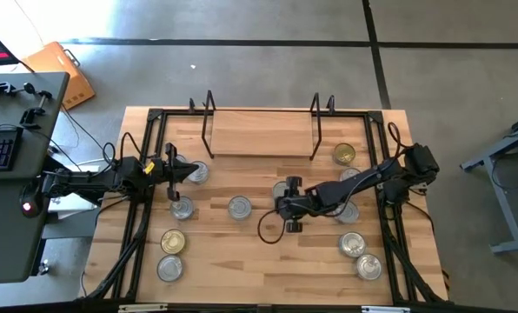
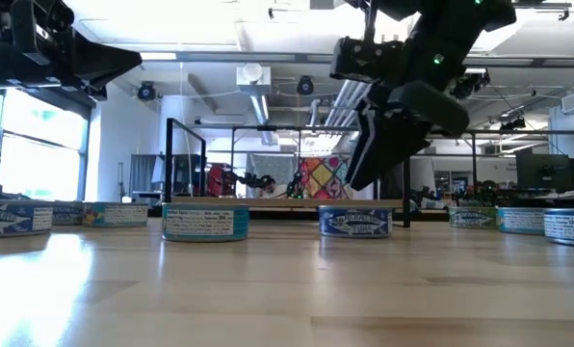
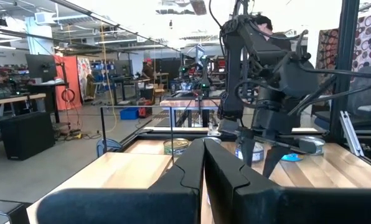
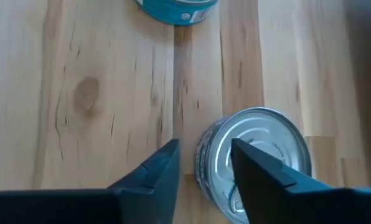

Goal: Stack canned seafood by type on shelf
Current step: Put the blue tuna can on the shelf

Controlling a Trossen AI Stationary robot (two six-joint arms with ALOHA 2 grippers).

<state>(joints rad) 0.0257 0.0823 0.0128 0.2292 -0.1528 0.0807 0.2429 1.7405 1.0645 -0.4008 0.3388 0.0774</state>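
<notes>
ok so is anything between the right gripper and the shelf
In the high view, only bare table separates the right gripper, hanging over a silver tin, from the empty shelf.

Two dark jointed arms, black looping cables, matte black wedge-shaped fingers (image 4: 260, 174)

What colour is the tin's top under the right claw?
Silver top on the tin, clearest in the right wrist view.

A light-wood table (image 1: 242, 261) carries scattered tins (image 1: 239, 207) and an empty wire-framed shelf (image 1: 261, 132).
</notes>
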